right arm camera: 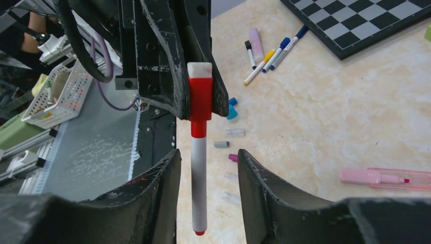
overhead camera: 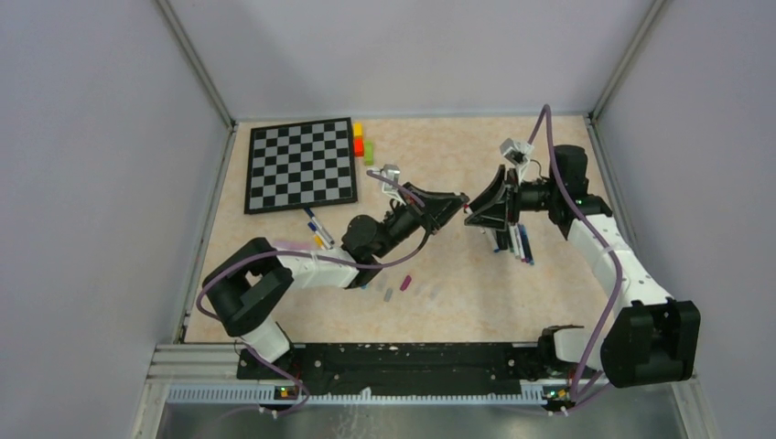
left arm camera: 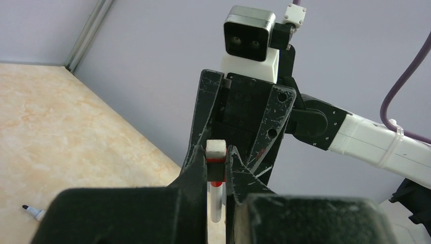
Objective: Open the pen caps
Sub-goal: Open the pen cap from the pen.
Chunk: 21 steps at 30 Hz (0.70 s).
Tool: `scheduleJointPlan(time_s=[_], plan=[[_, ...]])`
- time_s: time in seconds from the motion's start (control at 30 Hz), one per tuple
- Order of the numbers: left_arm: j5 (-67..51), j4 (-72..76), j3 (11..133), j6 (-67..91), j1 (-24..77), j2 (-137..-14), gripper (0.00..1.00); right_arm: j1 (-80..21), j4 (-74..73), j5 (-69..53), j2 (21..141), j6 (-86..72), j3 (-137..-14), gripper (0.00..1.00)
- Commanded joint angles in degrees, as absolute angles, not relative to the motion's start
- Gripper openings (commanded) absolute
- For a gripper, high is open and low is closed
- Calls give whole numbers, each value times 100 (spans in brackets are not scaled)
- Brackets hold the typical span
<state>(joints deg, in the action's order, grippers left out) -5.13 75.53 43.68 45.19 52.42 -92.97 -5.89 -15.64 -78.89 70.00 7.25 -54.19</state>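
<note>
Red pen cap [right arm camera: 200, 99], white eraser pad on top, fitted on a white-barrelled red marker [right arm camera: 199, 183] hanging above the table [right arm camera: 315, 117]. Left gripper [left arm camera: 215, 170]: fingers pinching the cap. Right gripper [right arm camera: 208, 155]: fingers spread either side of the barrel, not touching. On the table below: loose blue cap [right arm camera: 232, 109], grey cap [right arm camera: 221, 145], magenta cap [right arm camera: 233, 157]. Farther off: cluster of pens [right arm camera: 269, 56] near the chessboard [right arm camera: 366, 23].

At 12 o'clock the left gripper [right arm camera: 199, 108] is pinching the red cap [right arm camera: 200, 94] of a white pen [right arm camera: 199, 178]. The pen is hanging down between the fingers of the right gripper [right arm camera: 208, 156], which are standing apart, not touching it. Loose caps [right arm camera: 221, 144] are lying at its 3 o'clock.
</note>
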Motion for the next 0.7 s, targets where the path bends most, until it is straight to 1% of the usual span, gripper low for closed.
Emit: scheduleJointPlan(time_s=[0.0, 0.03, 0.07, 0.1, 0.17, 0.27, 0.33, 0.43, 0.53, 0.57, 0.67], plan=[[-545, 7980, 4322, 4582, 5285, -9333, 0, -751, -950, -7921, 6909, 261, -5427, 36], [-545, 7988, 4316, 4584, 5289, -9340, 0, -763, -959, -7946, 6947, 248, -5442, 22], [-533, 7996, 4323, 4568, 5283, -9335, 0, -779, -997, -7971, 6970, 265, -5453, 4], [-506, 8010, 4318, 4532, 5278, -9314, 0, -782, -1125, -7990, 6983, 347, -5464, 0], [-398, 8026, 4297, 4421, 5188, -9193, 0, -780, -1680, -7919, 6963, 848, -5472, 0], [-363, 8013, 4451, 4517, 4538, -8919, 0, -771, -2110, -7622, 6788, 1287, -5039, 0], [-258, 7738, 4803, 4469, 3986, -8727, 0, -768, -2295, -7554, 6708, 1500, -4586, 0], [-207, 7399, 5497, 4586, 3363, -8671, 0, -772, -2563, -7429, 6737, 1750, -4487, 0], [-87, 7309, 5919, 4649, 3210, -8678, 0, -772, -2401, -7517, 6909, 1566, -4482, 0], [-57, 7299, 5909, 4649, 3214, -8638, 0, -773, -2346, -7526, 6942, 1531, -4445, 0], [546, 7487, 5646, 4606, 3200, -8450, 0, -767, -2003, -7635, 6903, 1192, -4297, 0]])
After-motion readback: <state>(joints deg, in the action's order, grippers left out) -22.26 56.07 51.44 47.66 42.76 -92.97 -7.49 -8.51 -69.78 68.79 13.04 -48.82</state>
